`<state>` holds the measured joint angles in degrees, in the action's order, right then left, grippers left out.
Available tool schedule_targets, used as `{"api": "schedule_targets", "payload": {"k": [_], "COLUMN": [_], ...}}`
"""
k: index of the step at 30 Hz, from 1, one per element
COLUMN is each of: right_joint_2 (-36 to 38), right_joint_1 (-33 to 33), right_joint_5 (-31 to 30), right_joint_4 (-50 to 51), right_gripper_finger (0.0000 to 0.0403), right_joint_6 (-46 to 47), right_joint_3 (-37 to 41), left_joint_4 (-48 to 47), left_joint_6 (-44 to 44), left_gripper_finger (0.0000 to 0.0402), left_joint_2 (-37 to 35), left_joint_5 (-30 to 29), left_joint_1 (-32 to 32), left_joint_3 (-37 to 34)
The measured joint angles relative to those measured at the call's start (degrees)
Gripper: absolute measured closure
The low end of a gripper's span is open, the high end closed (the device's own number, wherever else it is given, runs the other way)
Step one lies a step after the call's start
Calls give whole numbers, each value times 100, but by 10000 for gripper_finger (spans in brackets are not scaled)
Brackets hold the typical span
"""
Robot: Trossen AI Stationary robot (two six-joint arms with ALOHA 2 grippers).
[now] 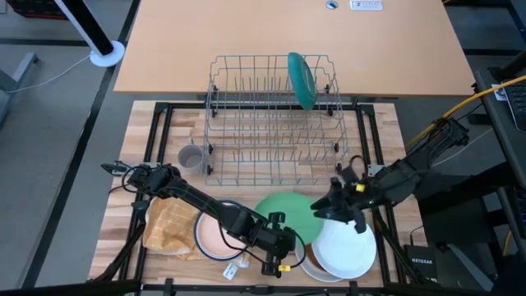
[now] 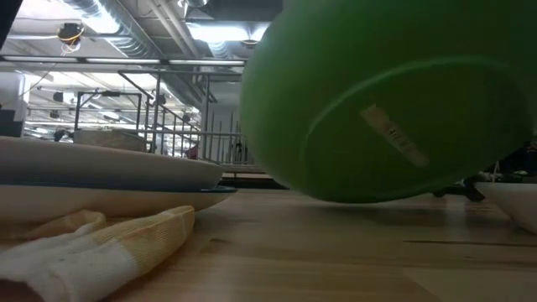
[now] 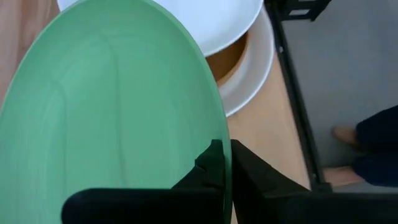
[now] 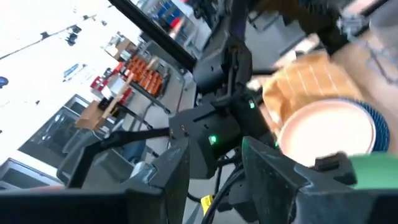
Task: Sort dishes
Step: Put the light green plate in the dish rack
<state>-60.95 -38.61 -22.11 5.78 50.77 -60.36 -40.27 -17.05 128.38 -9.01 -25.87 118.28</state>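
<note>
The green plate (image 1: pixel 289 212) is tilted near the table's near edge, its underside (image 2: pixel 394 109) facing the low view. My left gripper (image 1: pixel 278 230) is shut on its rim. My right gripper (image 1: pixel 333 204) hangs open by the plate's right edge, and its own view (image 4: pixel 214 168) shows the fingers apart with nothing between them. A white plate (image 1: pixel 345 247) lies on a brown bowl (image 3: pixel 227 59) to the right. A peach plate (image 1: pixel 215 234) rests on a blue one to the left. A teal plate (image 1: pixel 301 79) stands in the wire rack. The grey mug (image 1: pixel 191 158) sits left of the rack. My left gripper pinches the green plate's rim (image 3: pixel 219 140) between its two fingers, one finger on each face of the plate, coming from the near-left side. The plate stands tilted in the hold; whether its lower edge (image 2: pixel 369 200) is clear of the table I cannot tell.
The grey wire rack (image 1: pixel 271 123) fills the middle of the table. The yellow-orange checked cloth (image 1: pixel 168 226) lies crumpled at the near left, under the left arm. A person's shoe and leg (image 3: pixel 367 143) show on the floor beyond the table's near edge.
</note>
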Motion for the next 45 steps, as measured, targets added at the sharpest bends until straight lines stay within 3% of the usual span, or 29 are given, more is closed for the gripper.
{"api": "schedule_targets", "payload": {"k": [11,18,23,30,41,45], "right_joint_2": [829,1290,1540,1821,2143,2193], "right_joint_1": [0,0,2,0,2,2], "right_joint_5": [-294,-298,-297,-299,-468,-674], "right_joint_4": [4,5,28,31,38,97], "right_gripper_finger": [251,251,251,251,251,251], "right_joint_6": [-900,-1500,-1851,-2293,-2872,-3048], "right_joint_3": [0,0,0,0,0,-2], "left_joint_4": [13,-129,-25,34,129,373], "left_joint_6": [-640,-983,-1318,-1454,-984,-574], "left_gripper_finger": [401,401,401,402,401,401], "left_joint_2": [4,-4,-358,-1008,-1967,-2090], "left_joint_5": [647,656,416,-748,-4093,-4691], "left_joint_1": [9,26,87,161,420,769], "left_joint_3": [830,1688,1607,1609,1618,1618]}}
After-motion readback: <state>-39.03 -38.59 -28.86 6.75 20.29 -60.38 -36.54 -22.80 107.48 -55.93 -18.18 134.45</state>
